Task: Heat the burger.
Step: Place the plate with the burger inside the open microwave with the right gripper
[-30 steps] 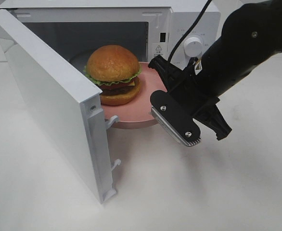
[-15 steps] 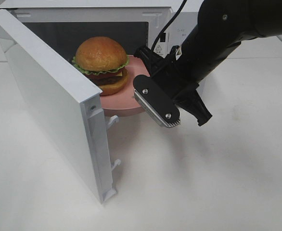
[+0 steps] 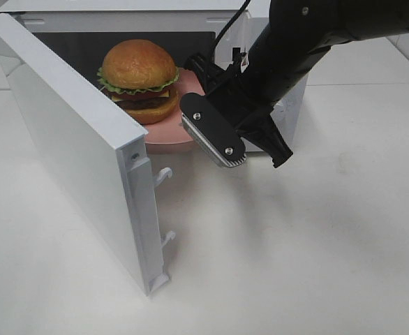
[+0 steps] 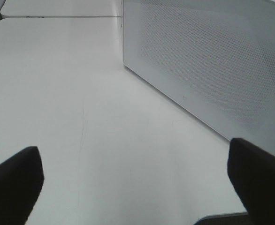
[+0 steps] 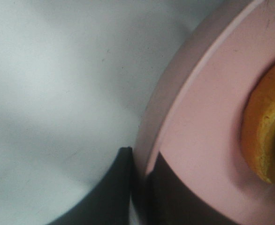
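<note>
Burger (image 3: pixel 139 80) could slide off if we tip the plate (image 3: pixel 164 137) our right gripper (image 5: pixel 144 187) is pinching by its edge.

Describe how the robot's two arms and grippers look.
The right arm is bulky glossy black, with a thin black cable. The right gripper is black; one flat finger carries two silver screws and a grey ridged edge. The left gripper shows only two dark blunt fingertips.

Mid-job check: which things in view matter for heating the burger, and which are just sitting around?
In the job: burger; pink plate under it; microwave; its open door; right gripper, shut on the plate's rim.
Idle: left gripper, open above the table.
</note>
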Action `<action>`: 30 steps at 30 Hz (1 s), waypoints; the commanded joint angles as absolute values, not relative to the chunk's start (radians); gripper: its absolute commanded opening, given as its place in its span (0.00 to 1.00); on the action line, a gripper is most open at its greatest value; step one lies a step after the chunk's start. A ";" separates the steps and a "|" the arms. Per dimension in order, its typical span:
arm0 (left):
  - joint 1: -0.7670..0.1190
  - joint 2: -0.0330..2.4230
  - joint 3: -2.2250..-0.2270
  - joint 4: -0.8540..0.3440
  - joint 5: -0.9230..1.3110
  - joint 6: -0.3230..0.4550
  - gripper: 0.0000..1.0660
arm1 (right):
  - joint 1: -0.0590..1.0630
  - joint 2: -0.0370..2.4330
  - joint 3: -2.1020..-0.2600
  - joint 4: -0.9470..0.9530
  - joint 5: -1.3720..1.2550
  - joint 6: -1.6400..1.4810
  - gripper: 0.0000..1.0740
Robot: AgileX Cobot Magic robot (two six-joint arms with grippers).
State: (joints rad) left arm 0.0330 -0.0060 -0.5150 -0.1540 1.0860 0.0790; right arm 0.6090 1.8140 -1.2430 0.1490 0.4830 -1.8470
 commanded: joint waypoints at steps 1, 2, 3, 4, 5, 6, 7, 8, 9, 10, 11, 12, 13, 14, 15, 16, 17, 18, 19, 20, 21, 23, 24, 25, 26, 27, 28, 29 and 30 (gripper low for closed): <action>0.031 -0.021 -0.516 -0.163 1.073 0.077 0.94 | 0.609 1.807 -1.263 0.144 0.413 -1.840 0.00; 0.031 -0.021 -0.516 -0.163 1.073 0.077 0.94 | 0.609 1.812 -1.263 0.145 0.407 -1.838 0.00; 0.031 -0.021 -0.516 -0.163 1.073 0.077 0.94 | 0.609 1.812 -1.263 0.145 0.407 -1.838 0.00; 0.031 -0.021 -0.516 -0.163 1.073 0.077 0.94 | 0.609 1.820 -1.263 0.145 0.407 -1.835 0.00; 0.031 -0.021 -0.516 -0.163 1.073 0.077 0.94 | 0.609 1.831 -1.266 0.145 0.407 -1.829 0.00; 0.031 -0.021 -0.516 -0.163 1.073 0.077 0.94 | 0.609 1.831 -1.266 0.145 0.407 -1.829 0.00; 0.031 -0.021 -0.516 -0.163 1.073 0.077 0.94 | 0.609 1.840 -1.270 0.145 0.404 -1.813 0.00; 0.031 -0.021 -0.516 -0.163 1.073 0.077 0.94 | 0.609 1.840 -1.270 0.145 0.404 -1.813 0.00; 0.031 -0.021 -0.516 -0.163 1.073 0.077 0.94 | 0.609 1.848 -1.277 0.145 0.406 -1.802 0.00; 0.031 -0.021 -0.516 -0.163 1.073 0.077 0.94 | 0.609 1.861 -1.294 0.141 0.405 -1.778 0.00; 0.031 -0.021 -0.516 -0.163 1.073 0.077 0.94 | 0.609 1.861 -1.294 0.141 0.405 -1.778 0.00; 0.031 -0.021 -0.516 -0.163 1.073 0.077 0.94 | 0.609 1.870 -1.307 0.134 0.406 -1.765 0.00; 0.031 -0.021 -0.516 -0.163 1.073 0.077 0.94 | 0.609 1.885 -1.330 0.114 0.406 -1.742 0.00; 0.031 -0.021 -0.516 -0.163 1.073 0.077 0.94 | 0.609 1.885 -1.330 0.114 0.406 -1.742 0.00; 0.031 -0.021 -0.516 -0.163 1.073 0.077 0.94 | 0.609 1.892 -1.342 0.111 0.406 -1.733 0.00; 0.031 -0.021 -0.516 -0.163 1.073 0.077 0.94 | 0.609 1.905 -1.364 0.101 0.406 -1.719 0.00; 0.031 -0.021 -0.516 -0.163 1.073 0.077 0.94 | 0.609 1.905 -1.364 0.101 0.406 -1.719 0.00; 0.031 -0.021 -0.516 -0.163 1.073 0.077 0.94 | 0.609 1.909 -1.371 0.095 0.406 -1.714 0.00; 0.031 -0.021 -0.516 -0.163 1.073 0.077 0.94 | 0.609 1.923 -1.390 0.094 0.406 -1.711 0.00; 0.031 -0.021 -0.516 -0.163 1.073 0.077 0.94 | 0.609 1.923 -1.390 0.094 0.406 -1.711 0.00; 0.031 -0.021 -0.516 -0.163 1.073 0.077 0.94 | 0.609 1.930 -1.397 0.094 0.406 -1.711 0.00; 0.031 -0.021 -0.516 -0.163 1.073 0.077 0.94 | 0.609 1.944 -1.416 0.092 0.406 -1.711 0.00; 0.031 -0.021 -0.516 -0.163 1.073 0.077 0.94 | 0.609 1.954 -1.427 0.092 0.405 -1.711 0.00; 0.031 -0.021 -0.516 -0.163 1.073 0.077 0.94 | 0.609 1.971 -1.447 0.092 0.406 -1.702 0.00; 0.031 -0.021 -0.516 -0.163 1.073 0.077 0.94 | 0.609 1.971 -1.447 0.092 0.406 -1.702 0.00; 0.031 -0.021 -0.516 -0.163 1.073 0.077 0.94 | 0.609 1.980 -1.458 0.091 0.407 -1.697 0.00; 0.031 -0.021 -0.516 -0.163 1.073 0.077 0.94 | 0.609 1.999 -1.479 0.087 0.408 -1.682 0.00; 0.031 -0.021 -0.516 -0.163 1.073 0.077 0.94 | 0.609 1.999 -1.479 0.087 0.408 -1.682 0.00; 0.031 -0.021 -0.516 -0.163 1.073 0.077 0.94 | 0.609 2.004 -1.490 0.081 0.410 -1.673 0.00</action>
